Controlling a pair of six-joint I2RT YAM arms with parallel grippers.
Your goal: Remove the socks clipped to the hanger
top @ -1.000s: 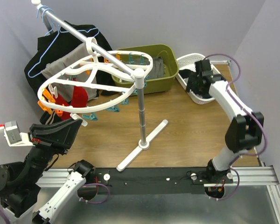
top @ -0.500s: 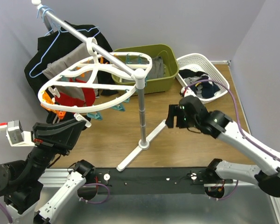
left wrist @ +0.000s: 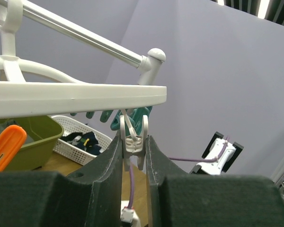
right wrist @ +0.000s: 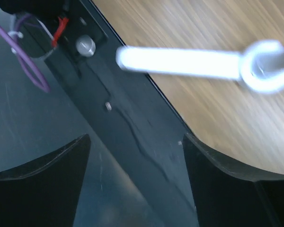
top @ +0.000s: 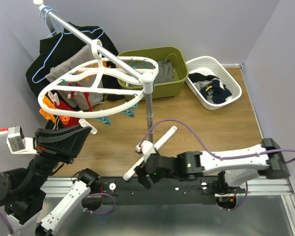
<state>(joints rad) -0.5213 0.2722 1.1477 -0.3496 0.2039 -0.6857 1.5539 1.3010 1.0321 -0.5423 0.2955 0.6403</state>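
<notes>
Your left gripper is pinched narrow on a white peg under the hanger rim.
Your right gripper is spread wide, holding nothing, above the stand foot and black rail.

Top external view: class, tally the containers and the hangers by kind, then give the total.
Olive-green plastic tub: 1
White lattice plastic basket: 1
White oval plastic peg hanger: 1
Light-blue wire coat hanger: 1
Total: 4
</notes>
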